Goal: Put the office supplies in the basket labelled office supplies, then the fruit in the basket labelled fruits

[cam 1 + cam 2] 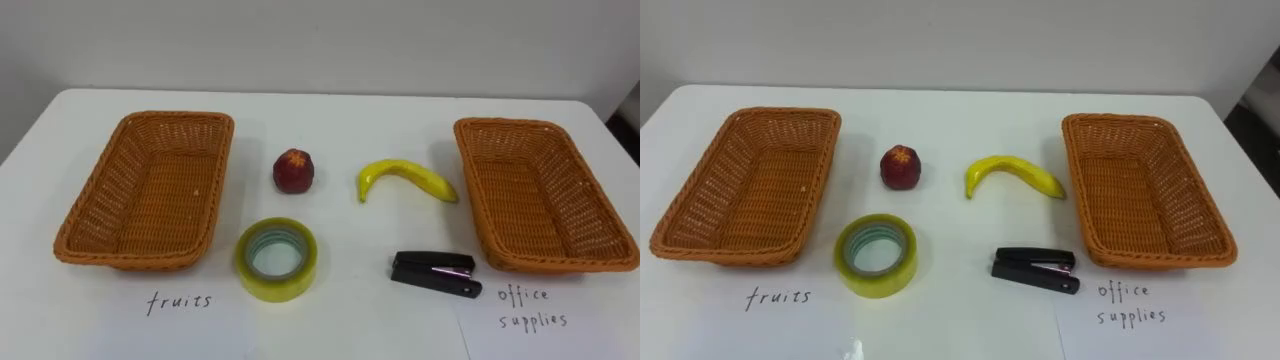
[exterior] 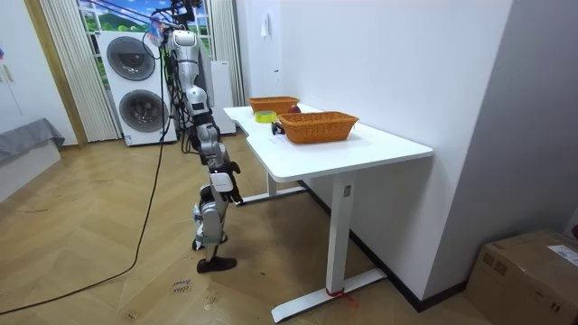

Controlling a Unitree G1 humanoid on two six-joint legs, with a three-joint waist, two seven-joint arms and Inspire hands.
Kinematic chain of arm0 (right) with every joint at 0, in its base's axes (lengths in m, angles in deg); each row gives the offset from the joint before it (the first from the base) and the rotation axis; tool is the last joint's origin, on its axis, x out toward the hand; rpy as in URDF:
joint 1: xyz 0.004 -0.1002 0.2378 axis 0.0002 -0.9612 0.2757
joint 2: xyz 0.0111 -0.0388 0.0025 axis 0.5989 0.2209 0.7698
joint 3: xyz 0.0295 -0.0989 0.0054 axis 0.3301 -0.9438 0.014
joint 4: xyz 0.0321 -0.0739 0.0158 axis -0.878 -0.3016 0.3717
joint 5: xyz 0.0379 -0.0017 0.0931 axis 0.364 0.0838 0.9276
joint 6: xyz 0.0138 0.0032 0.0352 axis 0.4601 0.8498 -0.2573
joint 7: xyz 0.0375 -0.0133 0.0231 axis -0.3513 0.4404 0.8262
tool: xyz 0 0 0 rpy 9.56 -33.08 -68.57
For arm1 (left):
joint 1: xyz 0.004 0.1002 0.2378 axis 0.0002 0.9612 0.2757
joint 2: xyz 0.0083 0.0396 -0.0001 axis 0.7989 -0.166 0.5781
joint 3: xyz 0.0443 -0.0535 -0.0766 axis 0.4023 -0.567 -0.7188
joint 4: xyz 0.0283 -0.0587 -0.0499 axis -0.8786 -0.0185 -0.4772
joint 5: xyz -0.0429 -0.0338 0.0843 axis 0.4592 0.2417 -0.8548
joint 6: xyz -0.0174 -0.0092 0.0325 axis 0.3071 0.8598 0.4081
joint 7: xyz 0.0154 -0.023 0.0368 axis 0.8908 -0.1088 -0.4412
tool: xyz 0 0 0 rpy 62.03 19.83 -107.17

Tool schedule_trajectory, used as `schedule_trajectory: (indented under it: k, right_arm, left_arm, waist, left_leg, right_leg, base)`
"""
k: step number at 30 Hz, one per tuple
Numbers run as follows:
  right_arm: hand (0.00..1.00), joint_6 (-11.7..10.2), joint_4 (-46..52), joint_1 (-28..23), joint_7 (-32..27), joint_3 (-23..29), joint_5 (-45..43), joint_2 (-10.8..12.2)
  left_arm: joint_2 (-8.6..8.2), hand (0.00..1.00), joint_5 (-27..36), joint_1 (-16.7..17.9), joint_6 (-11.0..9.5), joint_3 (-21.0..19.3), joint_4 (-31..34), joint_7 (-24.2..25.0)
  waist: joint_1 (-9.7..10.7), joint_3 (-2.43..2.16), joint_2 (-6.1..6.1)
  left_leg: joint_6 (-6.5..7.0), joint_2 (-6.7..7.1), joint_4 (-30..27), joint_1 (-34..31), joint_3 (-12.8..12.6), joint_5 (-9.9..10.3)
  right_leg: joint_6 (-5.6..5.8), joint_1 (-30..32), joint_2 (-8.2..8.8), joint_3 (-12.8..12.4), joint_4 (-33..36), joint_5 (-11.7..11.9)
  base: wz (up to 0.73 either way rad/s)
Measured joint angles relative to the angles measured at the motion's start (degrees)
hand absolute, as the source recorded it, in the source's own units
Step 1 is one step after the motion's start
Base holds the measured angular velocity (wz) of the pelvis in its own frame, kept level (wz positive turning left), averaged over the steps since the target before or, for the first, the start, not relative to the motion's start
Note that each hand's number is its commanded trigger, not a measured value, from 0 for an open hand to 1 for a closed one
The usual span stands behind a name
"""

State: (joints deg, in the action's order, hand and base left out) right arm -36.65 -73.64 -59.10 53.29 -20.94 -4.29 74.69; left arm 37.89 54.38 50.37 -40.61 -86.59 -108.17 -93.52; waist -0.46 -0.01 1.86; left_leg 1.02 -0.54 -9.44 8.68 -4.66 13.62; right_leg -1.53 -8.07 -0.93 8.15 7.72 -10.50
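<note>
On the white table [image 1: 330, 110], the fruit basket [image 1: 95, 195] lies empty at the far left. The red apple [image 1: 294, 170] sits at its 3 o'clock, with the yellow tape roll [image 1: 280, 288] at the apple's 6 o'clock. The banana [image 1: 405, 178] comes next, with the black stapler [image 1: 435, 272] at its 5 o'clock beside the empty office basket [image 1: 484, 215]. Nothing is sorted yet. The right hand [image 2: 229, 167] hangs low at the robot's hip. It is released, not clenched. The apple looks the best start: grasp it from above because it may roll, then lift it clear of the rim.
</note>
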Motion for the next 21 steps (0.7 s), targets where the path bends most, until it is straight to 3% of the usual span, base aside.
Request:
schedule_trajectory:
  k: [21]
  right_arm:
    - [0.0, -0.4, 0.4, 0.2, -0.5, -0.1, -0.6, -0.2]
  left_arm:
    - [-0.01, 0.0, 0.0, -1.0, -0.1, -0.4, 0.4, 0.1]
  waist:
    - [0.0, -0.04, -0.51]
  left_leg:
    - [0.0, 0.01, 0.1, 0.0, 0.0, 0.0]
  right_leg:
    - [-0.01, 0.0, -0.02, -0.1, -0.1, 0.0]
  base:
    - [0.0]
